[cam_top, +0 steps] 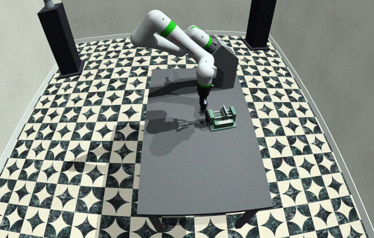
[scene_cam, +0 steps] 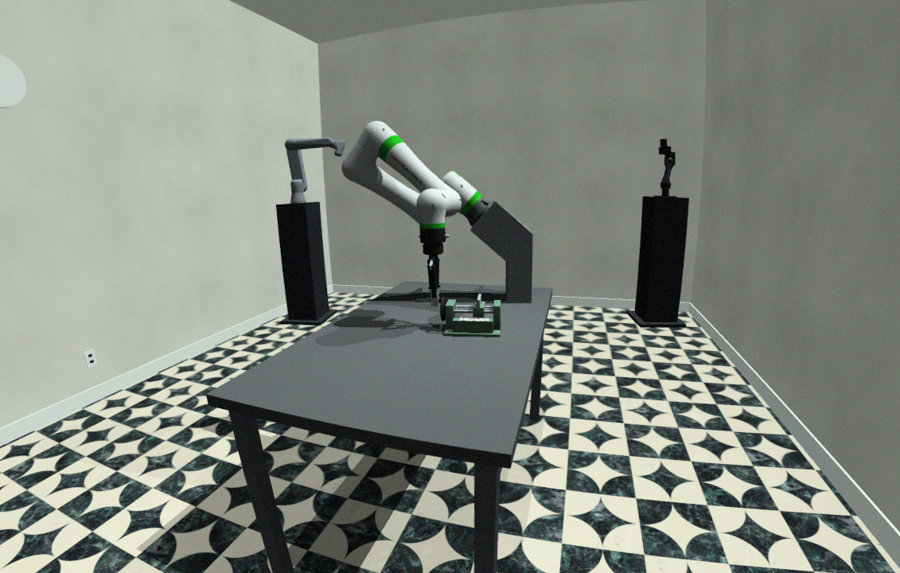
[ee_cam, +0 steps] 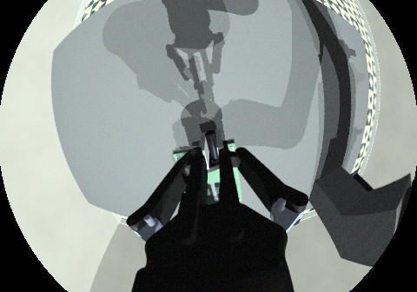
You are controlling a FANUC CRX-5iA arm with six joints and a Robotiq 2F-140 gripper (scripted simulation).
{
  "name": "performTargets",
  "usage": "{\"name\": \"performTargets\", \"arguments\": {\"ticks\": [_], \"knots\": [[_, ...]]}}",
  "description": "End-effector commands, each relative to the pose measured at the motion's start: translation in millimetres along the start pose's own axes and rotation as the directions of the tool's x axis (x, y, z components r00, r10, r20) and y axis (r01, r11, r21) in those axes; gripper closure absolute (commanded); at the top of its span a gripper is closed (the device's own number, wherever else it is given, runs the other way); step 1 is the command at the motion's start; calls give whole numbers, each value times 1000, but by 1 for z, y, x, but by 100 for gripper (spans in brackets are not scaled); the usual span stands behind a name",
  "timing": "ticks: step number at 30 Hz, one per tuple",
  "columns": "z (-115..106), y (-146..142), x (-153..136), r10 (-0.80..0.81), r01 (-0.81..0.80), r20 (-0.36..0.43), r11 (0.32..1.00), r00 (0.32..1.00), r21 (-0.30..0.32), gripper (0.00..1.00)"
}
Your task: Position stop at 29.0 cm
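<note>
The green stop device (cam_top: 223,128) (scene_cam: 472,333) stands on the table, with two end blocks, rods and a white scale (cam_top: 225,121) on its front. The stop (cam_top: 224,110) (scene_cam: 479,309) is a green carriage on the rods, right of the middle; its reading is too small to tell. The black handwheel (cam_top: 206,116) (scene_cam: 442,309) is on the device's left end. My gripper (cam_top: 202,112) (scene_cam: 434,302) (ee_cam: 212,138) points down just left of it, shut on the handwheel's dark handle (ee_cam: 211,141), which shows between the fingertips. The fingers hide much of the wheel in the wrist view.
The grey table (cam_top: 206,177) (scene_cam: 381,384) carries the device and the arm's angled pedestal (cam_top: 229,66) (scene_cam: 518,256) behind it. Two black columns (cam_top: 61,41) (scene_cam: 660,263) stand on the floor beyond the table. The arm's shadow falls left of the device.
</note>
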State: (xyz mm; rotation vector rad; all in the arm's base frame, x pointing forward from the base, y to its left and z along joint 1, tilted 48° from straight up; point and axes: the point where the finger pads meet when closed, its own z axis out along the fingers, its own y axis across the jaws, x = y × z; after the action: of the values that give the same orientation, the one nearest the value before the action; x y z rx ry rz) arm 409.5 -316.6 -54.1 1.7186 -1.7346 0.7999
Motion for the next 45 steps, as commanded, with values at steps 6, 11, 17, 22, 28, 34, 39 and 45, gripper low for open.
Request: {"name": "performTargets", "arguments": {"ticks": [6, 11, 17, 22, 28, 34, 39, 45], "knots": [[-7, -18, 0, 0, 0, 0, 1000, 1000, 0, 96], [-6, -29, 0, 0, 0, 0, 1000, 1000, 0, 96], [-3, -37, 0, 0, 0, 0, 1000, 1000, 0, 96], [4, -45, 0, 0, 0, 0, 1000, 1000, 0, 96], [15, -52, 0, 0, 0, 0, 1000, 1000, 0, 96], [22, -53, 0, 0, 0, 0, 1000, 1000, 0, 96], [29, -53, 0, 0, 0, 0, 1000, 1000, 0, 96], [37, -51, 0, 0, 0, 0, 1000, 1000, 0, 96]]}}
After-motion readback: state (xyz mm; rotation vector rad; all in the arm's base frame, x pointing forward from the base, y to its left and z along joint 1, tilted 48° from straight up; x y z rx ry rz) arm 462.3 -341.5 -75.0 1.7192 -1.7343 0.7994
